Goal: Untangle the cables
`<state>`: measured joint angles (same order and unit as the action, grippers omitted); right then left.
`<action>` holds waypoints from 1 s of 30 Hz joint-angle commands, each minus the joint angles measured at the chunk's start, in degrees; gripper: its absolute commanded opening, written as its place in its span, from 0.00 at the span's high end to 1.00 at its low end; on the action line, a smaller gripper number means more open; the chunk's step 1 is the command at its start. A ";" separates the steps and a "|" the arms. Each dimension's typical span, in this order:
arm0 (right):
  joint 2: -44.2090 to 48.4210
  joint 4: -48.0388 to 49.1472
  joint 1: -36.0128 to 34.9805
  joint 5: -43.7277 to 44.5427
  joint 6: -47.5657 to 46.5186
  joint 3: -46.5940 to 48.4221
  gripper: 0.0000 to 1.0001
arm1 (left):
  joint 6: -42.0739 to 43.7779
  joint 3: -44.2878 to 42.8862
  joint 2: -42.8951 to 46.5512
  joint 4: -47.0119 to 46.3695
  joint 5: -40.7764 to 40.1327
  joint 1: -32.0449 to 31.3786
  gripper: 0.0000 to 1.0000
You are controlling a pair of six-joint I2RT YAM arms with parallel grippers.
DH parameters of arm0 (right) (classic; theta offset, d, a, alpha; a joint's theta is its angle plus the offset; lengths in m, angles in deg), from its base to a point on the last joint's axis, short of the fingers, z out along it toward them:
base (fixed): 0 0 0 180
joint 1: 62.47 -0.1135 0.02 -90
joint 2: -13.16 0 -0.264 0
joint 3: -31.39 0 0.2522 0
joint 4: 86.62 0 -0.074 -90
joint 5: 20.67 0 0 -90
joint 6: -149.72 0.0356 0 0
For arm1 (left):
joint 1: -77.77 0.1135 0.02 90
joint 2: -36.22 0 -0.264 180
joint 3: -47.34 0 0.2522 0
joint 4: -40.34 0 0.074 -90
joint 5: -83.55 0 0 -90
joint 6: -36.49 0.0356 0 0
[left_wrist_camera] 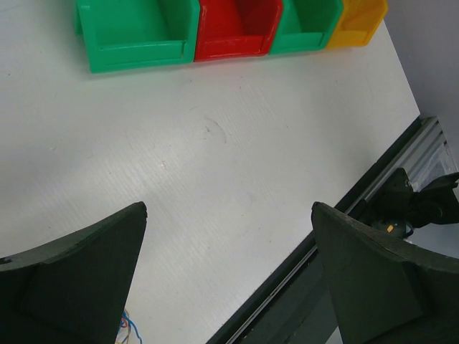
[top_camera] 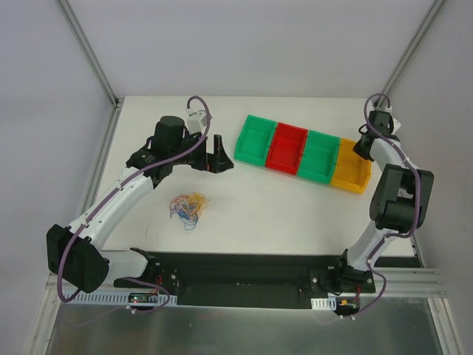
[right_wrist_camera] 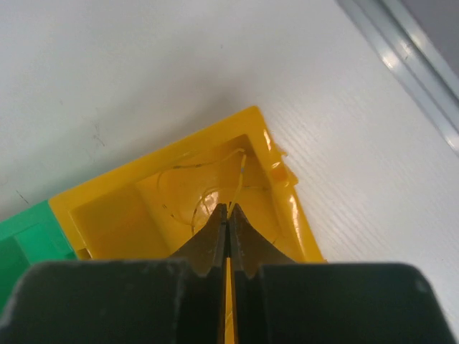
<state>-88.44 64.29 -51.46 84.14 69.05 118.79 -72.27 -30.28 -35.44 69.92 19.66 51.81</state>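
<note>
White tabletop [top_camera: 266, 214] lies under both my arms, with gray walls around it.

A small knot of cables [top_camera: 188, 207] sits on the tabletop, close to my left arm and well apart from the bins. It is a messy clump of yellow-orange, blue and red threads. It is a bit wider than it is deep, and it runs side to side in the top view. One blue loop sticks out toward my side of the tabletop. My left wrist camera only sees a tiny bit of blue thread at the bottom edge.

My left tool [top_camera: 216, 154] hangs past the knot, on the far side, and points toward the bins. Its two fingers stand wide apart [left_wrist_camera: 228, 211], and nothing is between them.

My right tool [top_camera: 363, 146] is down over the yellow bin [top_camera: 351, 177], the last one in a row beside a green bin [top_camera: 320, 155] and a red bin [top_camera: 290, 148]. Its fingers are pressed tight together [right_wrist_camera: 228, 209]. A very thin yellow strand [right_wrist_camera: 240, 172] comes out right at the tips, so it looks pinched there. From the tips it runs away toward the bin's far corner. Then it curls into loose loops on the bin's floor.
</note>
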 commanded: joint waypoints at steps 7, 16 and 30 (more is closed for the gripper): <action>-5.09 -2.42 -3.09 -1.63 -2.73 -0.70 1.00 | 1.54 -1.18 -0.06 0.36 -1.85 -0.76 0.02; -6.95 -10.85 -3.62 -1.44 -6.68 8.44 0.84 | 1.89 -1.01 0.64 0.45 -2.81 -0.76 0.02; 6.40 -11.83 -3.88 0.40 -6.95 -1.04 0.47 | 2.59 -1.27 3.54 0.62 -4.04 -0.76 0.02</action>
<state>-87.89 53.86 -54.85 83.59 62.40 120.17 -71.77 -30.28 -34.98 70.75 16.95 51.46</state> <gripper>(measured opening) 0.525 0.979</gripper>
